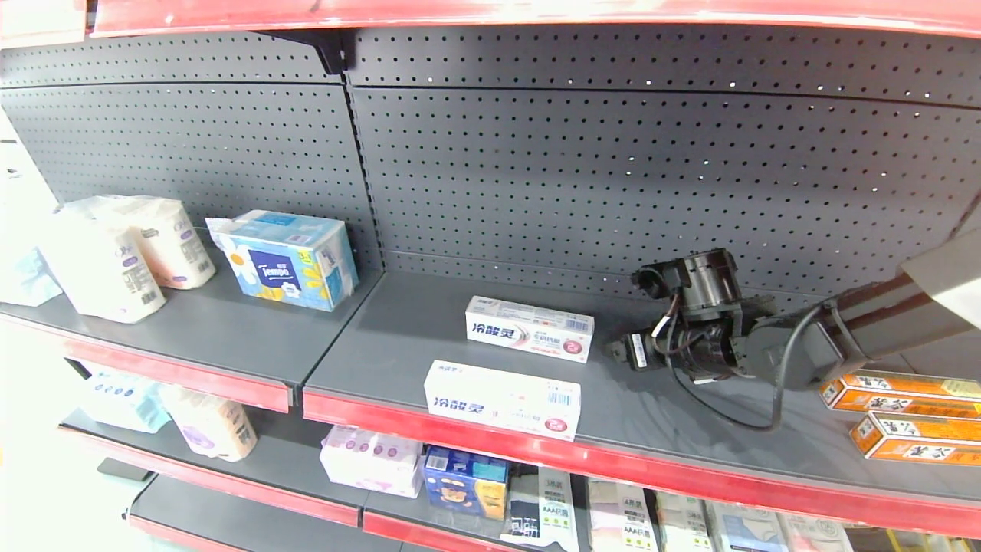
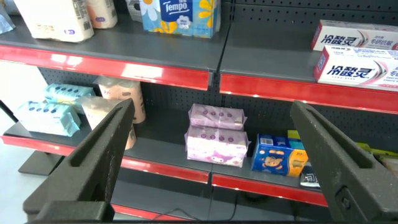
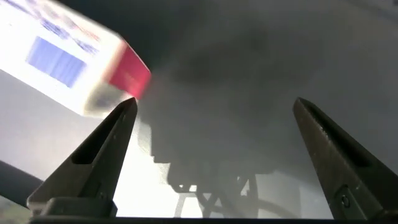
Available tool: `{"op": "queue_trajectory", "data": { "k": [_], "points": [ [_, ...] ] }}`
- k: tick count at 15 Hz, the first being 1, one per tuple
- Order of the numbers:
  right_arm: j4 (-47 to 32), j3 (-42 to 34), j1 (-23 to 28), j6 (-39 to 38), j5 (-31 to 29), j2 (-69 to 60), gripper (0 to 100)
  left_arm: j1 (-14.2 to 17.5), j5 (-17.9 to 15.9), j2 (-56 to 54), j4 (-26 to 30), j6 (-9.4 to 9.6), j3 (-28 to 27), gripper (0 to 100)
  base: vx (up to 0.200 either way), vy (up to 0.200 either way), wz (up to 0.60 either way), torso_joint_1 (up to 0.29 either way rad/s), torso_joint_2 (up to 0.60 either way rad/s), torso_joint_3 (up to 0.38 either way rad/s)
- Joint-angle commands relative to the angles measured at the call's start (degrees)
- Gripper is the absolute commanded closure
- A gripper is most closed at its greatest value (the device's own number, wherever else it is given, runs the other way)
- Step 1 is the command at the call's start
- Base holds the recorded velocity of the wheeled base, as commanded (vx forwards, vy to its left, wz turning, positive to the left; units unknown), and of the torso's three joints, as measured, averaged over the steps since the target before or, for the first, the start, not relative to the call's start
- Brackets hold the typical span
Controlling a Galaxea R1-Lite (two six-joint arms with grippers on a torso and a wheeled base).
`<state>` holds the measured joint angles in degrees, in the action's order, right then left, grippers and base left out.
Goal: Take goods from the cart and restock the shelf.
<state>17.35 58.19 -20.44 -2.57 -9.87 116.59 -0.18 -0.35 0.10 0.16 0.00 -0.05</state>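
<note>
Rear toothpaste box (image 1: 529, 328) mid-frame on shelf (image 1: 414, 330): likely light, stiff, slick carton, pinch across short sides; right gripper (image 3: 214, 102) fingers wide open, empty, left gripper (image 2: 211, 102) too.

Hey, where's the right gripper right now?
In the head view the right gripper hangs low over the shelf on the right side, jaws open, just right of the rear toothpaste box and left of the orange boxes.

A shop aisle: pegboard-backed shelves (image 1: 414, 330) (red-edged) stocked with toothpaste boxes (image 1: 502, 399) and tissue packs (image 1: 287, 259).
</note>
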Motion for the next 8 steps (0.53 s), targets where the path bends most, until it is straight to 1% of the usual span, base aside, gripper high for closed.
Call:
{"op": "queue_trajectory", "data": {
  "k": [1, 4, 5, 7, 8],
  "points": [
    [0.1, -3.8, 0.0, 0.0, 0.1, -3.1, 0, 0.0, 0.0, 0.1, 0.0, 0.0, 0.0, 0, 0.0, 0.0, 0.0, 0.0, 0.0, 0.0],
    [0.6, -8.7, -1.4, -0.2, 0.1, -5.8, 0, 0.0, 0.0, 0.1, 0.0, 0.0, 0.0, 0, 0.0, 0.0, 0.0, 0.0, 0.0, 0.0],
    [0.7, -9.1, -1.7, -0.6, 0.1, -5.9, 0, 0.0, 0.0, 0.1, 0.0, 0.0, 0.0, 0, 0.0, 0.0, 0.0, 0.0, 0.0, 0.0],
    [0.6, -8.4, -3.9, -5.6, 0.1, -5.9, 0, 0.0, 0.0, 0.1, 0.0, 0.0, 0.0, 0, 0.0, 0.0, 0.0, 0.0, 0.0, 0.0],
    [0.6, -8.4, -4.3, -5.9, 0.1, -5.9, 0, 0.0, 0.0, 0.1, 0.0, 0.0, 0.0, 0, 0.0, 0.0, 0.0, 0.0, 0.0, 0.0]
  ]
}}
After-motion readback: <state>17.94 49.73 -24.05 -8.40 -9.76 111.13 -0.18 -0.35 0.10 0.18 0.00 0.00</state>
